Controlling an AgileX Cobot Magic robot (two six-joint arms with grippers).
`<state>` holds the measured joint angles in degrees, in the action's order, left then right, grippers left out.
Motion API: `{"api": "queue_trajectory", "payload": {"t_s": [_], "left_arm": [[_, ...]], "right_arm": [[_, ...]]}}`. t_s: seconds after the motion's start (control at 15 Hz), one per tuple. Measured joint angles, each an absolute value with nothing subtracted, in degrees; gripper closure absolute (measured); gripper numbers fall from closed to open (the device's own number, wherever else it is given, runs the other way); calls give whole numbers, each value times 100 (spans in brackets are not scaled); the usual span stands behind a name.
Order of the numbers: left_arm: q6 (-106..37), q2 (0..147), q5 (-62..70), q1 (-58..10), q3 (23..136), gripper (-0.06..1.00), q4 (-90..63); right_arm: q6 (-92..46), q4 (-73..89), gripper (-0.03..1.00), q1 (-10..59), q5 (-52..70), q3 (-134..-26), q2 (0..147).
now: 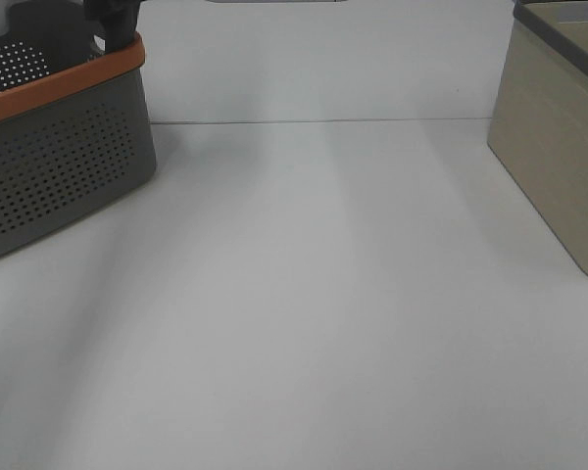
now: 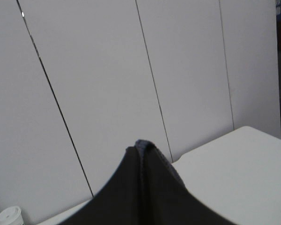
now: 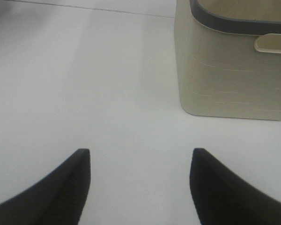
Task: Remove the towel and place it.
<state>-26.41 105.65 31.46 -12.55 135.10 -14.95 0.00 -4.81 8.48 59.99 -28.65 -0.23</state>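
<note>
Two containers are counted: one grey basket [image 1: 59,157] near the left gripper [image 2: 141,149], one beige bin [image 3: 225,70] ahead of the right gripper [image 3: 140,161]; one towel [image 2: 161,161] and one cup [image 2: 8,218] are seen.

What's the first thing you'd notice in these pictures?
The grey holey basket with its orange rim, far left in the high view, and the beige bin far right. Up close, the left end effector is shut, seemingly pinching a fuzzy edge of the dark towel, while the right end effector gapes open.
</note>
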Motion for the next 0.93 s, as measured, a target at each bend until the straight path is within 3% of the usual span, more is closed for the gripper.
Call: {"api": "queue_trajectory", "payload": {"t_s": [0.53,0.93], "left_arm": [[-2767,10560,2550,-2951,13734,94,-1175],[-2578,10812,3426,-3220,13677,94,-894]], "right_arm": [[0,-481,35,848,5999,-2865,-23],[0,-481,35,848,5999,-2865,-23]]}}
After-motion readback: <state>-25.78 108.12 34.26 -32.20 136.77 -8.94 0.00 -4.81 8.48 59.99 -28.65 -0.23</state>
